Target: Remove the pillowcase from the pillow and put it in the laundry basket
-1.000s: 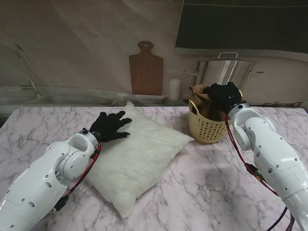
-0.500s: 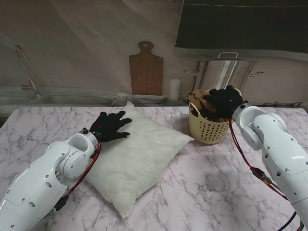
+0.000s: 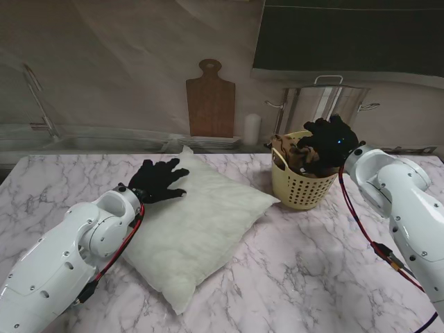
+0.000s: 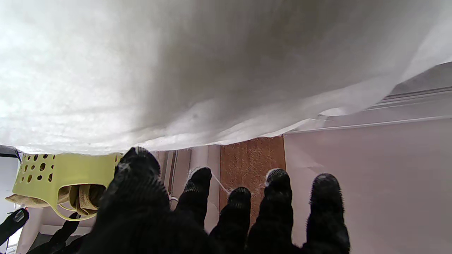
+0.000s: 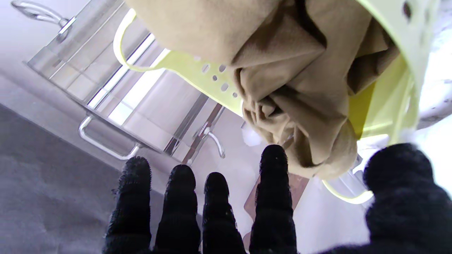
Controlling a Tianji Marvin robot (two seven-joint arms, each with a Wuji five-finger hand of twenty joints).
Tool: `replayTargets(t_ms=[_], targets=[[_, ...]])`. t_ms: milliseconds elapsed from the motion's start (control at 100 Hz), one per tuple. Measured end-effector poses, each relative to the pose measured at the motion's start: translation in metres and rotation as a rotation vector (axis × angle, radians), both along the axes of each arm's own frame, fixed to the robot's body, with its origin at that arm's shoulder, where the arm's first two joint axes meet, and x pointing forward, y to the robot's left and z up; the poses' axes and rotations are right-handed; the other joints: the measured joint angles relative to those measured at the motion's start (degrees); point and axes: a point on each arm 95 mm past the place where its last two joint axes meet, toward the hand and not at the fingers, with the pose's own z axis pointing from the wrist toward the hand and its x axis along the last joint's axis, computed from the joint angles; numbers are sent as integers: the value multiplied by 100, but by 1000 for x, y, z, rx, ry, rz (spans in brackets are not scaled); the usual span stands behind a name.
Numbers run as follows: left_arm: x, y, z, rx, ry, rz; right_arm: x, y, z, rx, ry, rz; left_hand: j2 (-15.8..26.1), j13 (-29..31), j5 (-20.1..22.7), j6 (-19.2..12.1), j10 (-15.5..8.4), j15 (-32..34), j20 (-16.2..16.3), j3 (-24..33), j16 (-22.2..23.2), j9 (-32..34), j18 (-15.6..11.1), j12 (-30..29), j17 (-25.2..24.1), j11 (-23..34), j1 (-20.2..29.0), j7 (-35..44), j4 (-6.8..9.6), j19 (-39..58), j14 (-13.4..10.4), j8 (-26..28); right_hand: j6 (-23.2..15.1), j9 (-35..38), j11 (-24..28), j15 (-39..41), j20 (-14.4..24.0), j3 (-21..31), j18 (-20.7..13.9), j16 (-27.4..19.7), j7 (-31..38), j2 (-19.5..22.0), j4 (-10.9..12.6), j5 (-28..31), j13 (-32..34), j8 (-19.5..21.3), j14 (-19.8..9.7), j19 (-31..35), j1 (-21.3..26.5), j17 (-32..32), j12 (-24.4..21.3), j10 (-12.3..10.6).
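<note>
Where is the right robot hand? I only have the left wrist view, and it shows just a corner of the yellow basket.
Observer: The right robot hand is over the laundry basket, with its fingers spread and holding nothing.
Operator: Is the pillowcase in the basket?
Observer: Yes. The tan pillowcase lies bunched inside, rising above the rim.
Operator: Where on the pillow is my left robot hand?
Observer: The left robot hand lies open on the bare white pillow, near its far left edge.
</note>
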Motion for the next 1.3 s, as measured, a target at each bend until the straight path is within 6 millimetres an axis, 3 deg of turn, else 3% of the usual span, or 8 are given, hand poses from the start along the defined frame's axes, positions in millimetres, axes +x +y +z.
replayTargets(t_ms=[340,590,680,810,900,960,1100,1300], targets=[[-7,8,27,-122,-100,28,-42,-1,38,155,-155,-24,0,2,0,10,23,0,7,0,0,17,0,0,59,0,0,0,0,0,1,0,-1,600,20,71,0,-232,230,6,0,196,122,48,372,1,73,126,452,159,0,46],[-30,7,51,-375,-295,-10,-94,23,55,459,-306,81,0,599,498,4,-14,179,301,0,27,1194,69,178,242,302,3,165,0,2,20,0,-1,975,29,154,28,-345,430,28,0,257,136,58,712,1,76,159,484,309,7,-16],[-40,3,49,-523,-326,-36,-111,29,48,530,-321,117,0,776,587,0,-24,411,472,0,370,1515,67,638,301,567,18,214,0,2,18,6,-1,1057,30,171,31,-345,437,83,0,257,144,58,791,1,76,199,484,381,9,-20],[-49,-3,43,-682,-336,-43,-135,37,35,653,-332,157,1,839,648,92,-8,1088,820,0,1561,1587,-71,1943,441,1343,87,344,0,2,35,155,41,1126,27,210,45,-345,444,148,-65,257,145,56,855,1,77,207,484,435,48,-26],[-54,-8,37,-813,-310,-64,-147,45,23,780,-278,163,60,838,648,109,-7,1263,1009,0,1985,1408,-238,2154,454,1343,87,344,0,2,35,159,259,1098,18,210,93,-389,452,175,-201,397,145,19,855,1,100,207,499,435,70,-7],[-56,-11,32,-827,-302,-64,-154,53,12,806,-242,157,62,830,644,114,6,978,1009,0,1788,1191,-249,1574,442,858,87,343,0,2,35,160,385,942,-4,210,100,-471,479,178,-285,544,145,-127,853,1,113,207,500,425,84,55],[-56,-18,9,-834,-247,-48,-162,76,-18,859,-160,149,63,483,560,119,35,267,306,0,610,753,-249,562,283,267,87,320,0,2,44,160,592,870,-4,210,149,-566,514,178,-442,677,146,-475,852,1,169,204,503,376,132,58],[-54,-20,-23,-895,-111,20,-153,86,-74,1002,-3,36,63,416,509,191,131,249,183,0,428,778,-249,414,283,239,87,320,0,2,63,160,656,487,-4,210,152,-744,520,178,-478,835,146,-543,604,1,183,81,503,219,138,66]])
